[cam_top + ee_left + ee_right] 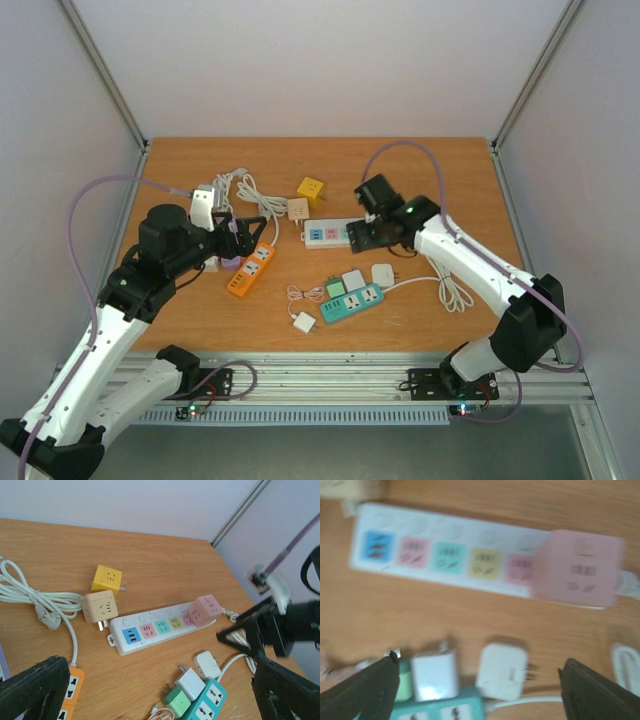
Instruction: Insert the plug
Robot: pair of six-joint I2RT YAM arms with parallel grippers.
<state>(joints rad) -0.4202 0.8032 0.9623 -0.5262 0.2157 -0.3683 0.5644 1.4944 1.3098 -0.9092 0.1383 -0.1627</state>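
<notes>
A white power strip (pixel 328 233) with coloured sockets lies mid-table; it also shows in the left wrist view (pixel 150 630) and the right wrist view (pixel 445 555). A pink cube adapter (pixel 204 610) sits on its right end, also seen in the right wrist view (pixel 580 570). My right gripper (pixel 362 238) hangs open and empty well above that end of the strip; in its own blurred view the right gripper (pixel 480 660) is over a loose white plug (pixel 502 670). My left gripper (pixel 245 235) is open and empty above the orange strip (pixel 250 270).
A teal strip (pixel 352 303) has a white plug (pixel 353 281) and a green plug (pixel 334 290) beside it. A yellow cube (pixel 311 189), a beige cube (pixel 298 209) and a coiled white cable (pixel 240 190) lie behind. A small charger (pixel 304 322) lies in front.
</notes>
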